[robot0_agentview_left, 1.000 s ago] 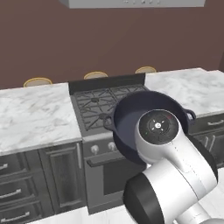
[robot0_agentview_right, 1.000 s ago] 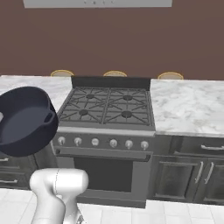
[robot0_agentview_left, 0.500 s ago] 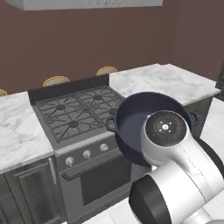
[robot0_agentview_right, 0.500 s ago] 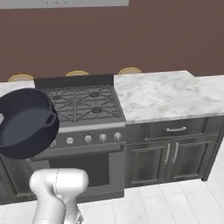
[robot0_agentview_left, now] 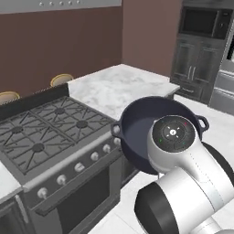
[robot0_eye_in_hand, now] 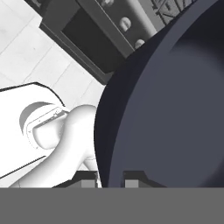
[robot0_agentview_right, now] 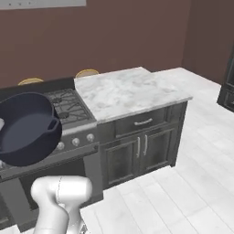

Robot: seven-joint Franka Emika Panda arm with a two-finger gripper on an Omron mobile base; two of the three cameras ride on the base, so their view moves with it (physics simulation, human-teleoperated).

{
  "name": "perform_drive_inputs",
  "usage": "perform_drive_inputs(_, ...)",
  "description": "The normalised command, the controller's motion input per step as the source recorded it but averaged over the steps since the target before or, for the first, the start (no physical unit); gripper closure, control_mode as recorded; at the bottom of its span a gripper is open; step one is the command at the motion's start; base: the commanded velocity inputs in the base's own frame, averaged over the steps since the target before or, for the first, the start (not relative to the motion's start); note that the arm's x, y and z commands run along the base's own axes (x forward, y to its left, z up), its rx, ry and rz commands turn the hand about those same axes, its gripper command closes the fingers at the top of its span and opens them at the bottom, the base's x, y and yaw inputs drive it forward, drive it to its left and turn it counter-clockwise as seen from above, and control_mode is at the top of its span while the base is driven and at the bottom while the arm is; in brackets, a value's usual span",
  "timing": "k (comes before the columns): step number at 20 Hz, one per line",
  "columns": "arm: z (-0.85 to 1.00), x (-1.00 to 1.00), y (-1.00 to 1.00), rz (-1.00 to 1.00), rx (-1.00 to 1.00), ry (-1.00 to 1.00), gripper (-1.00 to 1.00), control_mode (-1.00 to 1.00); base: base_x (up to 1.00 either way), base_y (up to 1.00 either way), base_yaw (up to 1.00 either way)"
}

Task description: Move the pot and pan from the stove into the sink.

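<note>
The dark blue-grey pot (robot0_agentview_left: 137, 125) hangs in the air in front of the stove (robot0_agentview_left: 45, 135), tilted on its side, with a loop handle sticking out at each side. In the right base view the pot (robot0_agentview_right: 27, 128) sits at the far left, over the stove's front edge (robot0_agentview_right: 68, 105). In the hand view my gripper (robot0_eye_in_hand: 109, 177) is shut on the pot's rim, and the pot's wall (robot0_eye_in_hand: 175, 100) fills the right side. The stove's grates are bare. The pan and the sink are out of view.
A white marble counter (robot0_agentview_right: 132, 89) runs right of the stove over dark cabinets (robot0_agentview_right: 141, 146). Tall dark cabinets with a built-in microwave (robot0_agentview_left: 201, 50) stand at the far right. White tiled floor (robot0_agentview_right: 192, 183) lies open in front. Tan stool tops (robot0_agentview_left: 61, 78) show behind the counter.
The whole picture has shifted: the base has moved, so the stove slides left and the counter's end and tall cabinets come into view. The pot stays held in the same place.
</note>
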Motion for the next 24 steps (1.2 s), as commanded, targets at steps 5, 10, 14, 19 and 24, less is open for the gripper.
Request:
perform_drive_inputs(5, 0.00, 0.00, 0.00, 0.00, 0.00, 0.00, 1.00, 1.00, 0.00, -0.05, -0.50)
perform_drive_inputs(10, 0.00, 0.00, 0.00, 0.00, 0.00, 0.00, 1.00, 1.00, 0.00, -0.05, -0.50)
perform_drive_inputs(14, 0.00, 0.00, 0.00, 0.00, 0.00, 0.00, 1.00, 1.00, 0.00, -0.06, -0.50)
perform_drive_inputs(19, 0.00, 0.00, 0.00, 0.00, 0.00, 0.00, 1.00, 1.00, 0.00, -0.07, -0.50)
perform_drive_inputs(24, 0.00, 0.00, 0.00, 0.00, 0.00, 0.00, 1.00, 1.00, 0.00, -0.07, -0.50)
